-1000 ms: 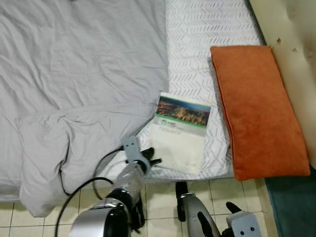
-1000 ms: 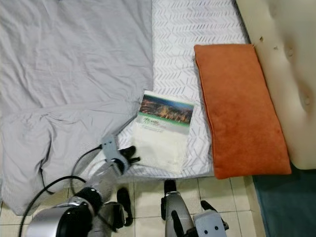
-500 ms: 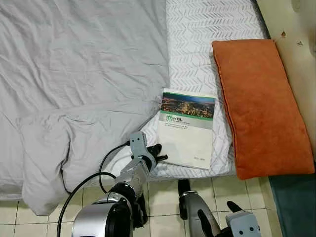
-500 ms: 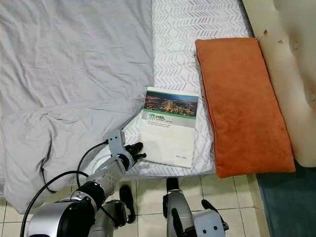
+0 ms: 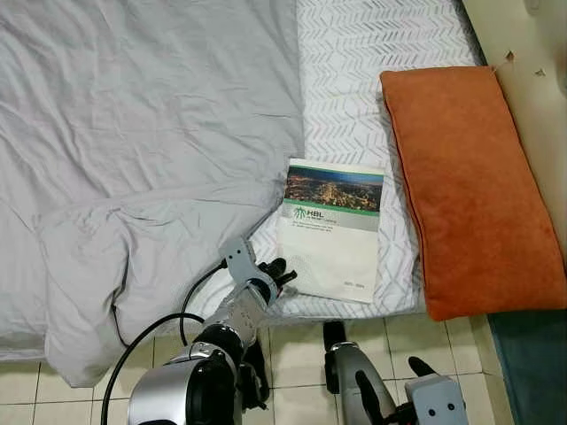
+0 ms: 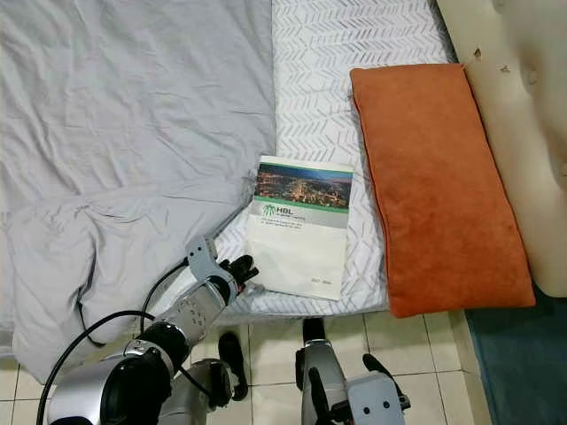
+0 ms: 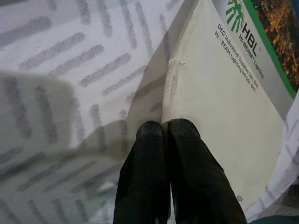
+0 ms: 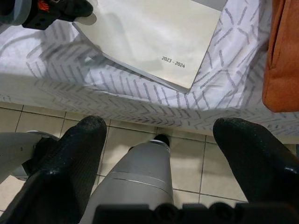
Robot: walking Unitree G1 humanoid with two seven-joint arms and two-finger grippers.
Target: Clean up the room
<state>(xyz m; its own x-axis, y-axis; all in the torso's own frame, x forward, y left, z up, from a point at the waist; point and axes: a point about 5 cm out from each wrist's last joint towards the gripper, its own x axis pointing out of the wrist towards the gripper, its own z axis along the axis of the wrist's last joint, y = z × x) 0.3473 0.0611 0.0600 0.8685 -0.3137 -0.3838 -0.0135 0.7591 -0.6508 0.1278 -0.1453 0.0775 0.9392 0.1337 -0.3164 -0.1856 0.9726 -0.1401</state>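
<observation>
1. A grey duvet point(image 5: 133, 133) covers the left of the bed.
2. The left gripper point(image 5: 282, 271), arm stretched forward, fingers pressed together, touches the near-left edge of the HBL catalogue point(image 5: 332, 230) on the patterned sheet point(image 5: 354, 53).
3. The right gripper point(image 8: 163, 135) hangs spread wide over floor tiles point(image 8: 196, 163), holding nothing.
4. An orange pillow point(image 5: 465, 186) lies far right.

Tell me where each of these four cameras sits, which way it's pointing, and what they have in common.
Left eye view: on the head, looking down at the bed, booklet and orange pillow; both silver arms show.
Right eye view: its stereo twin, same scene.
Left wrist view: looks along the shut left gripper touching the booklet's edge.
Right wrist view: looks along the open right gripper, high over the tiled floor, toward the bed's edge.
All four share the booklet.
</observation>
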